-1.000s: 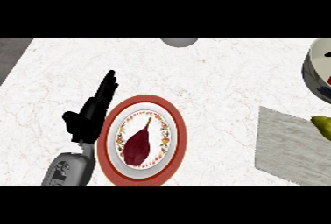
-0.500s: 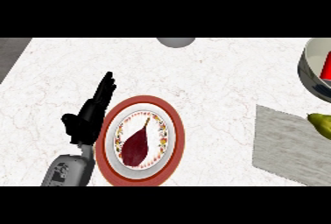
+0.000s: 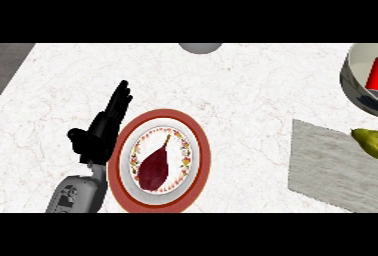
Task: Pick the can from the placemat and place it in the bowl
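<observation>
At right edge, red can (image 3: pixel 373 75) inside bowl (image 3: pixel 353 85); no label readable; left hand (image 3: pixel 100 132) fingers straight

Plate (image 3: pixel 122 165) at left beside left hand (image 3: pixel 100 135); placemat (image 3: pixel 325 165) at right, bowl (image 3: pixel 353 80) behind it.

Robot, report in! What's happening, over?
Left hand open, resting beside red-rimmed plate. Right hand out of view. Red can sits in grey bowl. Nothing blocking.

White marble counter (image 3: pixel 244 80) with faint veins — a dark grey strip (image 3: pixel 13 60) at its upper left.
</observation>
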